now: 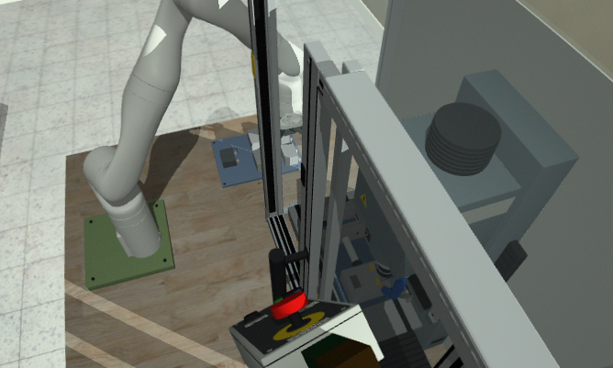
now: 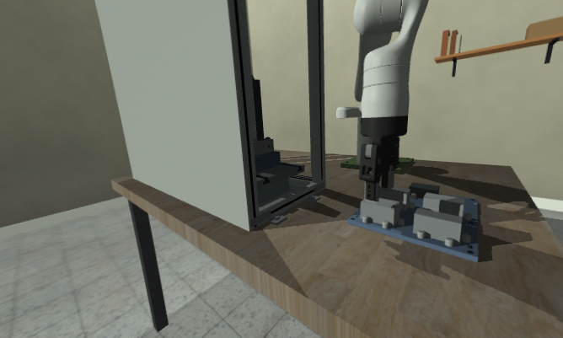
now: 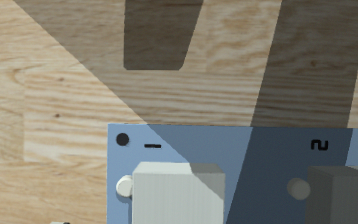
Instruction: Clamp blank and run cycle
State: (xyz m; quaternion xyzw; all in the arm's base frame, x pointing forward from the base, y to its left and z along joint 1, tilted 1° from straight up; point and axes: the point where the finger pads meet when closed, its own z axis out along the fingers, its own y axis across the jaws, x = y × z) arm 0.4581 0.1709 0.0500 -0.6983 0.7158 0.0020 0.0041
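The dark setting master [image 1: 228, 157] [image 2: 423, 190] stands on the blue plate [image 1: 243, 176] [image 2: 406, 232] [image 3: 220, 145]. Several grey blanks stand there too: one at the near left [image 2: 377, 214], one at the near right [image 2: 438, 227], one behind each. The wrist view shows blank 1 [image 3: 179, 200] and, in shadow, blank 2 [image 3: 330, 200]. My gripper [image 2: 380, 192] is open, pointing down at the near-left blank's height or just above. Whether its fingers straddle that blank is unclear. Nothing is seen held. The frame post partly hides this in the top view.
The machine's guard [image 2: 181, 91] stands beside the plate, with an upright post [image 2: 316, 83] near my arm. Its side opening shows dark machine parts. The control column carries a red button [image 1: 289, 306] and a black knob [image 1: 251, 316]. Small pegs stand around the blanks.
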